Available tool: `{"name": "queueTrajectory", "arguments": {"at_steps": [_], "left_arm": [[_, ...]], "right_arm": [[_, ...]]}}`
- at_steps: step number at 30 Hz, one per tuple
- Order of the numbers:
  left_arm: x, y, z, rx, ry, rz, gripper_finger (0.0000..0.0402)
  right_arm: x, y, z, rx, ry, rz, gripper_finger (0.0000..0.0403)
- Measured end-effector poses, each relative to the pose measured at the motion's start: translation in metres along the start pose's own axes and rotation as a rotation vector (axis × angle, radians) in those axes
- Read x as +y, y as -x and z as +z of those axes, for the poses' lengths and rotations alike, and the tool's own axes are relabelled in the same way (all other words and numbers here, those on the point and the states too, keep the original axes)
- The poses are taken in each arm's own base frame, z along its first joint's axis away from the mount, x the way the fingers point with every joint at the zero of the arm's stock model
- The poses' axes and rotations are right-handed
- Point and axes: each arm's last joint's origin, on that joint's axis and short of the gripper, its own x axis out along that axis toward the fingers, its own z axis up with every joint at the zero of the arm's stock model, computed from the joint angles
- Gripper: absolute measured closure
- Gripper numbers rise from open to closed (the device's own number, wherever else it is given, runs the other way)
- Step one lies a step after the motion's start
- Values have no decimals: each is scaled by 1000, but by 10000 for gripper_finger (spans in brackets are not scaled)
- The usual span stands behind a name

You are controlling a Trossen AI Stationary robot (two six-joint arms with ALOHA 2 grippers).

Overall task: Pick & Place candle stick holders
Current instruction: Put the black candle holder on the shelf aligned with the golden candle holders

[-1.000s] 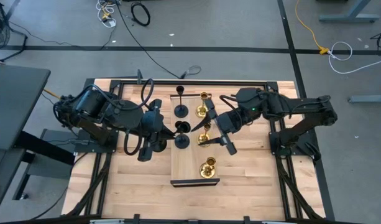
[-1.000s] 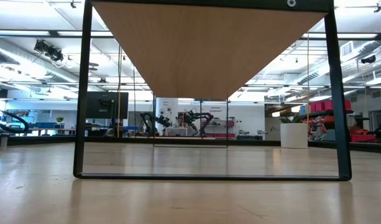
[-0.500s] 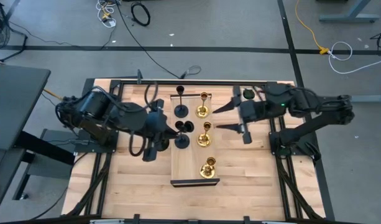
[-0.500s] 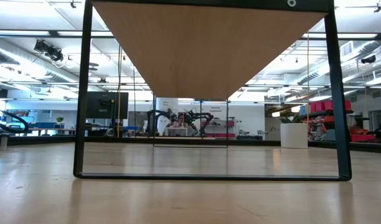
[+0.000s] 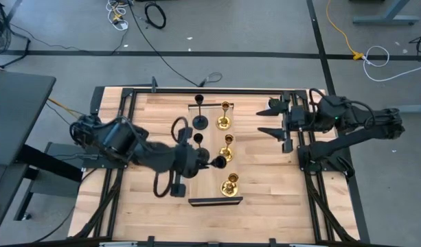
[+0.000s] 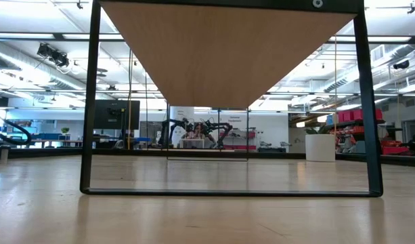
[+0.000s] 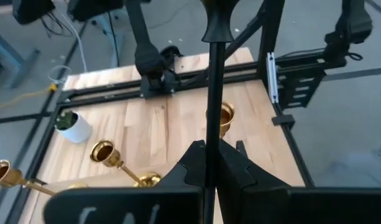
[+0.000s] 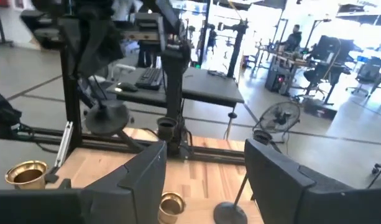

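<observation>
A long wooden tray (image 5: 209,184) lies mid-table. On it stand three gold candle stick holders (image 5: 224,123) (image 5: 227,154) (image 5: 229,186) and two black ones (image 5: 200,122) (image 5: 196,140). My left gripper (image 5: 209,163) is over the tray, shut on the third black holder (image 5: 219,162). Its cup (image 7: 217,22) shows in the left wrist view, and its base is hidden. My right gripper (image 5: 265,119) is open and empty near the table's far right, away from the holders; it also shows in its own wrist view (image 8: 206,186). My left gripper pinches the black holder's thin stem (image 7: 209,146) between its two fingers. The fingers come slanting down from the table's left and lie across the stem. The stem rises past the fingers to the cup. The gripper hides the base, so I cannot tell if it is lifted clear.
A small white pot with a green plant (image 7: 72,126) stands at the table's far right, near my right gripper. A dark metal frame (image 5: 210,90) borders the table. Bare wood lies left and right of the tray.
My left gripper has carried the black holder toward the table's near edge and right, along the tray. My right gripper has drawn back from the gold holders toward the table's far right, staying open.
</observation>
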Motion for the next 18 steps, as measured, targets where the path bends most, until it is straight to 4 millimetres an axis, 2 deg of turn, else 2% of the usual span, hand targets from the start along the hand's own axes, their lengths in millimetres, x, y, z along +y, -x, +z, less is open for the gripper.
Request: {"name": "queueTrajectory", "arguments": {"at_steps": [8,14,18], "left_arm": [[-28,-25,-18,-26,-21,75,389],[-45,-49,-41,-19,-46,164,388],[-54,-56,-53,-34,-48,185,389]], "right_arm": [[-1,14,-9,-39,-18,-6,188],[-1,16,-14,-29,-16,-4,188],[0,16,-16,-26,-15,-4,188]]}}
